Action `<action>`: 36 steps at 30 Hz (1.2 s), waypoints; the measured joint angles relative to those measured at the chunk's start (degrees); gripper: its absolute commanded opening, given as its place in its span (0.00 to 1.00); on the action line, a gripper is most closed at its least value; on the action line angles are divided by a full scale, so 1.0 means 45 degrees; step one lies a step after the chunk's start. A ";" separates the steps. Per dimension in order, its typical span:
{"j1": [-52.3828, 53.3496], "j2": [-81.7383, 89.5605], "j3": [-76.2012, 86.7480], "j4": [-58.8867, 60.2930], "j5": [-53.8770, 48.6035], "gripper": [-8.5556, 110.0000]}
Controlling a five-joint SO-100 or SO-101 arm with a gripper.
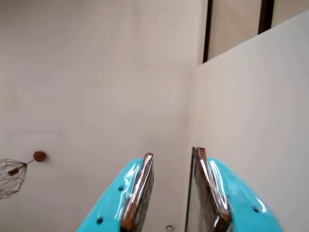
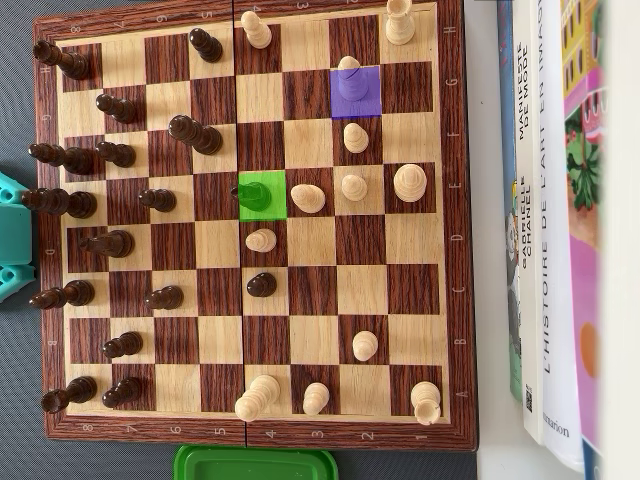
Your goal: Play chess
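Note:
The overhead view shows a wooden chessboard [image 2: 455, 200]. Dark pieces [image 2: 120, 153] stand mostly on its left side and light pieces [image 2: 354, 187] mostly on its right. One square is tinted green [image 2: 274, 208] with a piece on it. Another square is tinted purple [image 2: 366, 100] and also holds a piece. A turquoise part of the arm [image 2: 10, 235] pokes in at the board's left edge. In the wrist view my gripper [image 1: 174, 152] points at a pale wall and ceiling. It is open, and nothing sits between its turquoise fingers [image 1: 140, 186]. The board is out of that view.
Books [image 2: 545, 220] lie along the board's right side in the overhead view. A green lid or container [image 2: 255, 463] sits just below the board's bottom edge. In the wrist view a wire lamp [image 1: 12, 176] hangs at the left.

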 measured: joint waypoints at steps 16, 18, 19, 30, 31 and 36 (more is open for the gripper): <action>0.0000 0.0000 0.0000 0.0430 0.0000 0.19; 0.0000 0.0000 0.0000 0.0430 0.0000 0.19; 0.0000 0.0000 0.0000 0.0430 0.0000 0.19; 0.0000 0.0000 0.0000 0.0039 0.0000 0.19; 0.0000 0.0000 0.0000 0.0020 0.0000 0.19; 0.0000 0.0000 0.0000 0.0000 0.0000 0.19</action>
